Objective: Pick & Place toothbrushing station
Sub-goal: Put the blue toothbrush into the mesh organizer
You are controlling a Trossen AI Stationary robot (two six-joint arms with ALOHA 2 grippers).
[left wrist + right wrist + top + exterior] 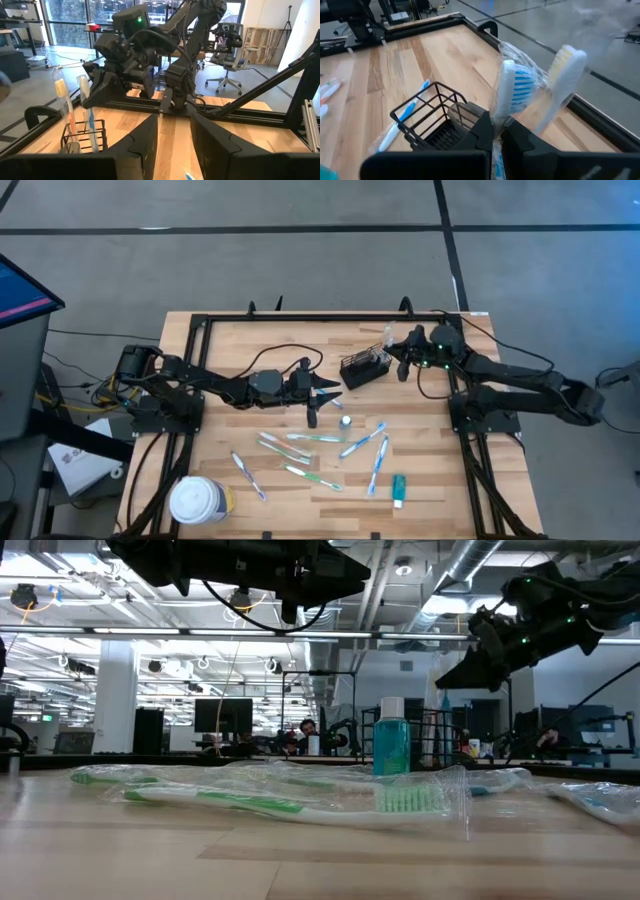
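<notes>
Right wrist view: right claw pinching wrapped toothbrush over caddy; left claw spread.

A white-lidded round tub stands at the wooden table's near-left corner.

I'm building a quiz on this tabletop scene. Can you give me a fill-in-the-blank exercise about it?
1. The black wire caddy stands on the wooden ____.
2. The right gripper is shut on a wrapped ____ standing in the caddy.
3. The left gripper has its fingers ____ and holds nothing.
4. The round tub has a ____ lid.

Missing words: table; toothbrush; open; white
</notes>
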